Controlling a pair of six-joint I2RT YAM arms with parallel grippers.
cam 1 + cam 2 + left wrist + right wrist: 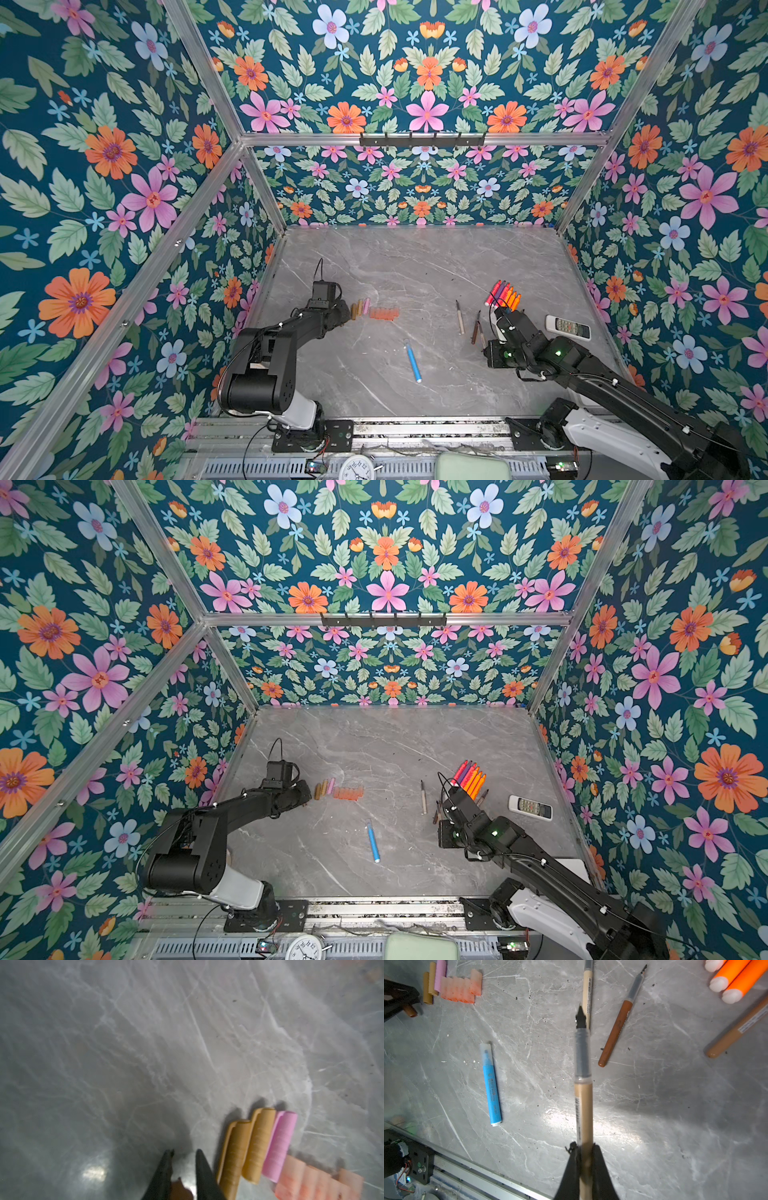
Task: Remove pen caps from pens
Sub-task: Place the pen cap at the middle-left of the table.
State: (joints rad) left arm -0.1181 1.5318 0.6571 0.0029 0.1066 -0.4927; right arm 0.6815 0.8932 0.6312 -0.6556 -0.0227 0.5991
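Right wrist: right claw (584,1148) clamps tan pen (584,1105) | left wrist: left claw (185,1152) parted around brown cap (179,1189)

The grey marble-patterned tabletop (654,1126) is polished and glossy, throwing glare; the stubby orange-red plastic caps (460,989) are translucent; the ribbed tan plastic caps (257,1147) look matt; the slim tan pen (585,1105) has a smooth barrel; the silver frame rail (477,1176) is brushed metal.

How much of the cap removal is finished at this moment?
Done: a row of loose caps lies on the table. In hand: the right pincer grips a tan pen with bare nib; a brown cap sits between the parted jaws of the left pincer. Left: the blue highlighter still wears its cap.
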